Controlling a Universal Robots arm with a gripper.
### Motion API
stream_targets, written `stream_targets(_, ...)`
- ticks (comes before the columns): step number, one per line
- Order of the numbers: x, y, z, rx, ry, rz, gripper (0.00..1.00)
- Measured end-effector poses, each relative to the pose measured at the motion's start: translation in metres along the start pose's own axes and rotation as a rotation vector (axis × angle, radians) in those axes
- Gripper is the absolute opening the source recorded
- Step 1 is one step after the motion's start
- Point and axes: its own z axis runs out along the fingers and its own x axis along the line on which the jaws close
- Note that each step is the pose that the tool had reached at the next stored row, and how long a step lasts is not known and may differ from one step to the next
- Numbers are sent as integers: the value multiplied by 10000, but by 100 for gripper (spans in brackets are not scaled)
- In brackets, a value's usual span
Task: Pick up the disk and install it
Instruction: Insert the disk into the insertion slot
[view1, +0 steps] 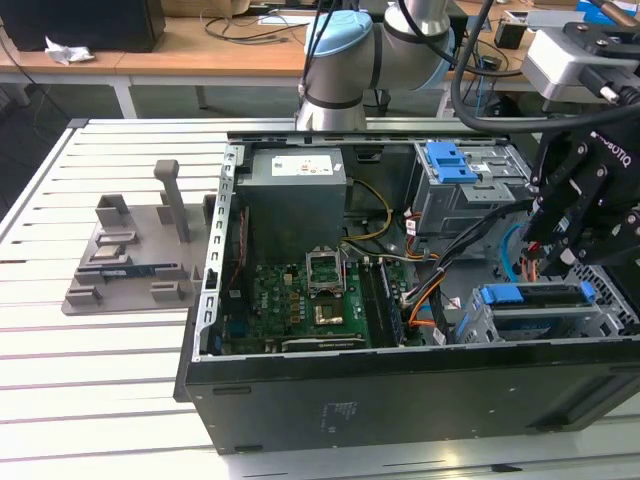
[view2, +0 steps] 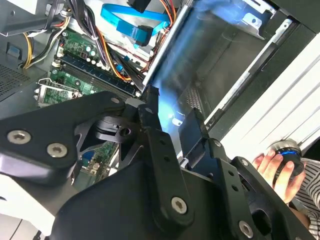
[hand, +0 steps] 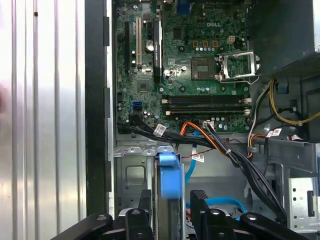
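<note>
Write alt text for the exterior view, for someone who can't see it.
A black gripper hangs over the blue-railed disk at a drive cage, at the exterior view's right of an open computer case lying on a white slatted table. Its green motherboard is exposed.

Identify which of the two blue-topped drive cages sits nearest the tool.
The cage nearer the camera at the exterior view's right, right by the tool; the other cage, farther back beside the power supply, stands apart.
</note>
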Motion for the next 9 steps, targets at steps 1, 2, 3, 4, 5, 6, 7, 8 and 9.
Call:
stream_targets(1,0,0,0,-1,-1,0,44)
stream_targets(2,0,0,1,-1,-1,-1,44)
stream_targets(3,0,0,0,-1,0,-1,44)
stream_targets(4,0,0,0,-1,1,0,44)
stream_targets(5,0,0,1,-1,0,0,44)
stream_targets(6,0,0,1,-1,1,0,44)
stream_targets(7,0,0,1,-1,0,0,43)
stream_targets(8,0,0,1,-1,0,0,36)
stream_targets(9,0,0,1,-1,0,0,24)
